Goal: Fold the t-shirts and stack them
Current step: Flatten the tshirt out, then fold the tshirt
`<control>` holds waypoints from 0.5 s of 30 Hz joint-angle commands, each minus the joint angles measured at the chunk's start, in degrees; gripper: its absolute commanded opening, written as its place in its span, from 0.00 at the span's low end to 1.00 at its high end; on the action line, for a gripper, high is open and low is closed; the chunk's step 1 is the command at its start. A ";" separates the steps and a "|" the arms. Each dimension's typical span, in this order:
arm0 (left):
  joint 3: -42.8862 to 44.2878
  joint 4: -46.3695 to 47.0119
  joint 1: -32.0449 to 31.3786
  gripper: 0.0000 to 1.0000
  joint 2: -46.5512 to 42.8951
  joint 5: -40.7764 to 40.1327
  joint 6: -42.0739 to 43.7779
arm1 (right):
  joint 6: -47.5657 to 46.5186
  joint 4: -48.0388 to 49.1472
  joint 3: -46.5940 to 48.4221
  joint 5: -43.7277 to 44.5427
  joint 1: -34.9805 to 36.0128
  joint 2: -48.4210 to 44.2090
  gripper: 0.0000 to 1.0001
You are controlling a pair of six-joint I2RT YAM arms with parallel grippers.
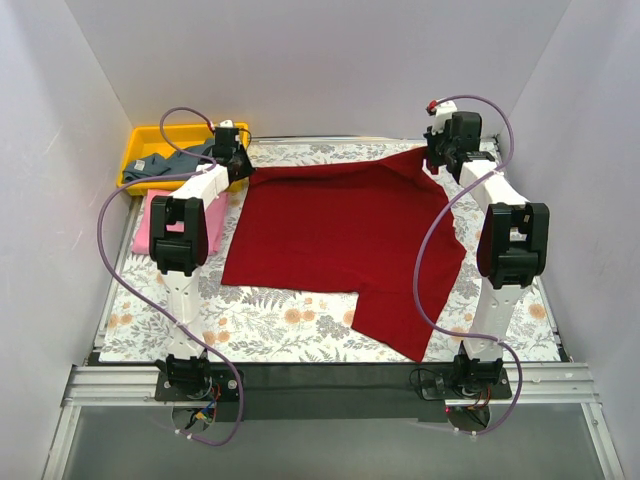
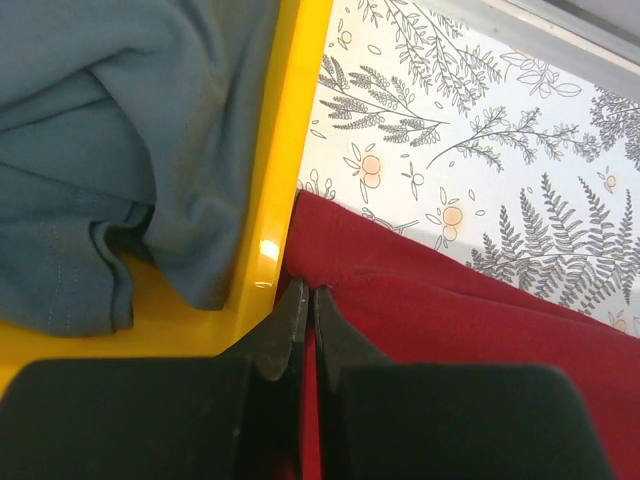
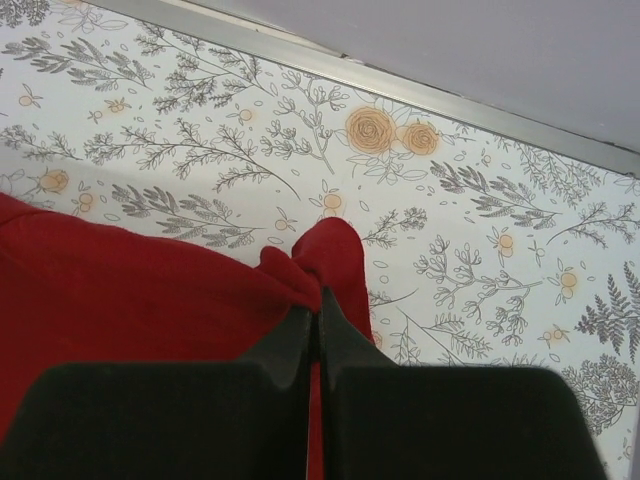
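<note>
Across the floral counter (image 1: 250,320) you are holding the red shirt (image 1: 340,240) with its far edge stretched side to side, the left jaws and right jaws each pinched shut on a corner.

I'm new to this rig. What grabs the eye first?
A large dark red cloth t-shirt lies spread across the middle of the floral-print table, its two far corners pinched by the left gripper and right gripper, both shut. At the far left, a crumpled blue-grey cloth shirt sits in a yellow plastic bin, with a pink cloth shirt just nearer.
</note>
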 commanded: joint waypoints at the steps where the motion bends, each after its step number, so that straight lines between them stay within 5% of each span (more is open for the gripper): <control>1: 2.31 0.64 1.23 0.00 -2.99 1.01 -0.36 | 3.54 -1.61 2.68 1.08 -0.24 -2.93 0.01; 15: 3.54 -4.72 1.93 0.00 -4.23 4.88 -0.80 | 14.53 -18.04 3.21 5.03 0.20 -6.98 0.01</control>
